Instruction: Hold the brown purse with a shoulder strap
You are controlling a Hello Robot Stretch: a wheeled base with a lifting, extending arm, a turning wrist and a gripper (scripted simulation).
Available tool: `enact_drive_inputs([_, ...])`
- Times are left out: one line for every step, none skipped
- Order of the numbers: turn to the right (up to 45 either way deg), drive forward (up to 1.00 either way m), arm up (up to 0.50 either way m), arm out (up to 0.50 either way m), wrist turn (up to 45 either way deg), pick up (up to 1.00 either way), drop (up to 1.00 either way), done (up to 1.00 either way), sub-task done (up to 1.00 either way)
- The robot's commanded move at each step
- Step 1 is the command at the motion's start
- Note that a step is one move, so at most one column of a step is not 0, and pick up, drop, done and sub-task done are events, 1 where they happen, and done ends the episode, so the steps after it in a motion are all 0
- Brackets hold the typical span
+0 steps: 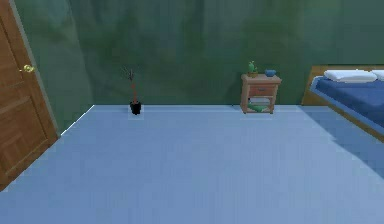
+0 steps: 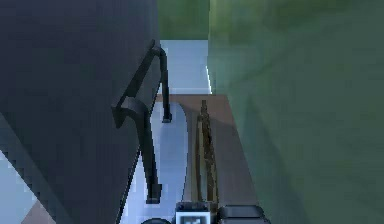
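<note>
At the bottom edge of the arm side view I see a white square with black marks. Left of it sits the dark rounded body of my gripper, cut off by the picture's edge. Its far end cannot be made out, so I cannot tell whether it holds anything. A tall dark panel with a long black bar handle stands close along that view's left.
A slim wooden frame stands on a brown surface by a green wall. In the forward view, a wooden door is at left, a black pot with twigs by the far wall, a wooden nightstand and a blue bed at right.
</note>
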Motion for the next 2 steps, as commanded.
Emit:
enact_drive_inputs([0.0, 0.00, 0.00, 0.00, 45.0, 0.00, 0.00, 0.00, 0.00])
enact_drive_inputs([0.0, 0.00, 0.00, 0.00, 45.0, 0.00, 0.00, 0.00, 0.00])
